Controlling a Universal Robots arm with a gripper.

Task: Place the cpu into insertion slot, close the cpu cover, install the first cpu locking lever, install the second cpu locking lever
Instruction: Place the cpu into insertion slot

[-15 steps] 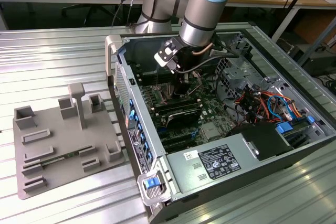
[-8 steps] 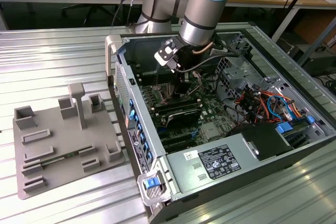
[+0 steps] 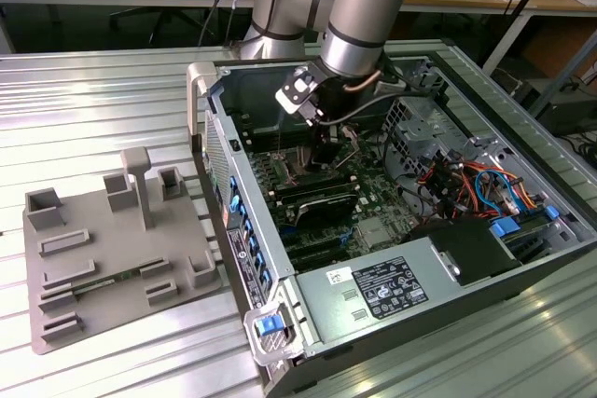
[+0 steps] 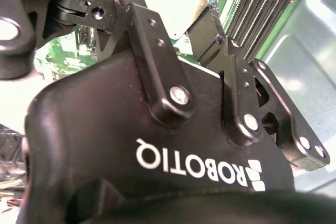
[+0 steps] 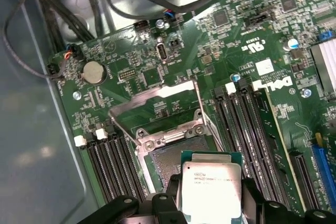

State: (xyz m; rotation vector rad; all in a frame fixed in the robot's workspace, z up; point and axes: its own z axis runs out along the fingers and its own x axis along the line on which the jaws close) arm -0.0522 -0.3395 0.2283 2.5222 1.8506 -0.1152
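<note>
First wrist view: the small square cpu (image 5: 211, 188) with its silver-grey metal face sat clamped between the black jaws, above the green circuit board (image 5: 126, 61). Just beyond the jaws lay the dark square insertion slot (image 5: 167, 160), empty, with the thin silver frame of the cpu cover (image 5: 173, 90) tilted up. Placing the chip seemed the step in hand. Seating it called for holding it square and level over the socket.

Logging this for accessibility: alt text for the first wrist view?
The gripper holds the cpu close to the uncovered insertion slot, its cpu cover raised, on a green circuit board with black memory slots.
</note>
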